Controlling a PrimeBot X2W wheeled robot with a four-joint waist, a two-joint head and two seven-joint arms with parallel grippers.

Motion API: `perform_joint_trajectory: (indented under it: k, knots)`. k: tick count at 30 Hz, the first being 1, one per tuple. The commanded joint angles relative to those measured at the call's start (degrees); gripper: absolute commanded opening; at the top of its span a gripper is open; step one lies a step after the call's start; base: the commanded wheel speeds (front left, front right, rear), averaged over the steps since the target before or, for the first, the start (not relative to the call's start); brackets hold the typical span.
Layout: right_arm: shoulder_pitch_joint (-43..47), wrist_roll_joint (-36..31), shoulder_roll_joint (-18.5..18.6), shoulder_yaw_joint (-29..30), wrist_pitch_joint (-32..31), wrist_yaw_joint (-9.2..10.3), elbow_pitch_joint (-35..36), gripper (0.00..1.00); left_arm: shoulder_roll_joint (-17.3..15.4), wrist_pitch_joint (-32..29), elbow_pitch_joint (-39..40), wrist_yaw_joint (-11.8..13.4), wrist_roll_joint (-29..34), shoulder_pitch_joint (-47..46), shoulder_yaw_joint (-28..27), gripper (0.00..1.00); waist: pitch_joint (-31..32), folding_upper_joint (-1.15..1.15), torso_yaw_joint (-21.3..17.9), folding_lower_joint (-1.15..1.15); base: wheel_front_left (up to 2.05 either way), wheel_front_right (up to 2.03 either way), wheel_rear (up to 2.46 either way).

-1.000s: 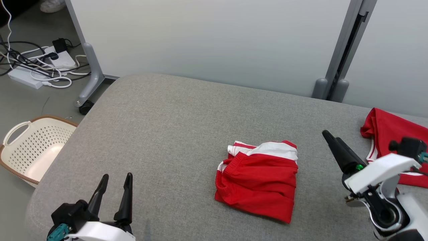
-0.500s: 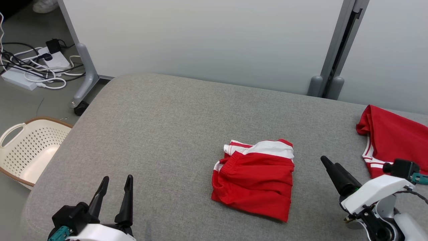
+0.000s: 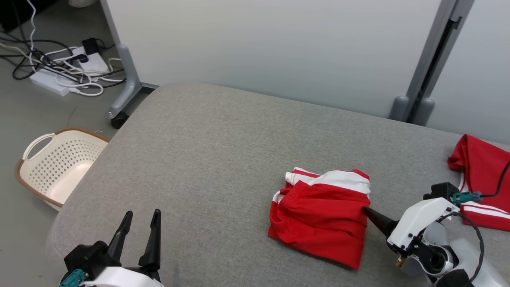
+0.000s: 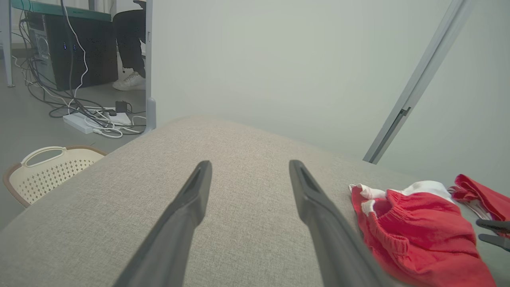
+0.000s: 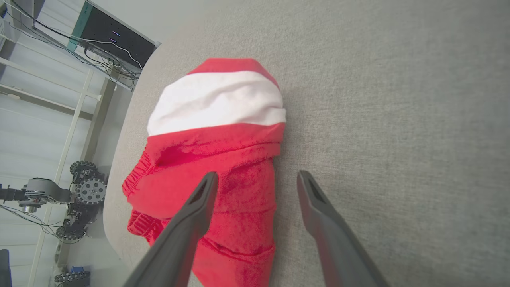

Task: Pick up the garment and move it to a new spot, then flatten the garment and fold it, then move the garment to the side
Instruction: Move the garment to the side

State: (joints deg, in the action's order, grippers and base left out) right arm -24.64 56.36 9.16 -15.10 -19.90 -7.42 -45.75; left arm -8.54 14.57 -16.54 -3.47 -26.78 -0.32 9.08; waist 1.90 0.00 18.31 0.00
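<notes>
"Head view: where's the garment [image 3: 322, 223]?"
"Folded, red w/ a white band, flat on the cushion [image 3: 207, 135], right of ctr. R claw [image 3: 368, 211] points at its right edge, tip at the hem. Touching or not, can't tell."
"R claw: apart or together?"
"Apart, clamped on nothing. Right wrist view: one finger over the red cloth, the other over bare cushion, so the garment's edge runs btwn them. White band lies beyond the tips."
"L claw [image 3: 142, 212]?"
"Low left corner, fingers apart, holding nothing, over bare cushion. Garment's well off to its right. Left wrist view has it at the right side, past the finger on that side."
"Anything else?"
"2nd red piece [image 3: 482, 175] at the cushion's far right, apart from the garment. Basket [image 3: 59, 163] on the floor, left of the cushion."
</notes>
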Motion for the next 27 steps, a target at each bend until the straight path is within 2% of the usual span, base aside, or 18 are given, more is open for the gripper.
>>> perform_joint_trajectory:
  k: [1,8,13,14,15,21,27]
  knots:
    - [-0.7,0.2,-0.3,0.3,-0.8,-0.14,-1.3,1.0,-0.4,0.0,-0.1,0.1,-0.2,-0.6,-0.1,1.0,-0.1,0.0,0.8,0.0,0.0,0.0,0.0]
    - [-1.8,2.1,-1.7,0.3,-3.8,-0.14,-6.4,1.0,-0.3,0.1,-0.4,0.1,-0.6,-1.1,0.0,1.0,-0.9,0.0,2.6,0.0,0.0,0.0,0.0]
    - [-2.2,2.8,-2.5,-0.2,-3.6,-0.13,-8.8,1.0,-0.2,0.2,-0.6,0.0,-0.5,-1.6,0.2,1.0,-1.6,0.0,3.4,0.0,0.0,0.0,0.0]
    - [-2.4,3.0,-2.6,-0.2,-3.4,-0.13,-9.1,0.46,-0.2,0.2,-0.7,0.0,-0.4,-1.6,0.2,1.0,-1.7,0.0,3.5,0.0,0.0,0.0,0.0]
    - [-2.7,3.4,-2.8,-0.1,-3.1,-0.13,-9.1,0.02,-0.2,0.3,-0.7,0.0,-0.4,-1.6,0.3,1.0,-1.7,0.0,3.6,0.0,0.0,0.0,0.0]
    - [-2.9,4.9,-2.8,-1.1,-2.4,-0.14,-8.5,0.0,-0.6,0.3,-0.7,0.2,-0.4,-1.9,0.2,1.0,-1.9,0.0,4.0,0.0,0.0,0.0,0.0]
    - [-3.1,5.6,-1.6,-3.2,0.7,-0.14,-4.2,0.0,-0.8,0.4,-0.1,0.4,-0.3,-2.0,0.4,1.0,-1.6,0.0,3.5,0.0,0.0,0.0,0.0]
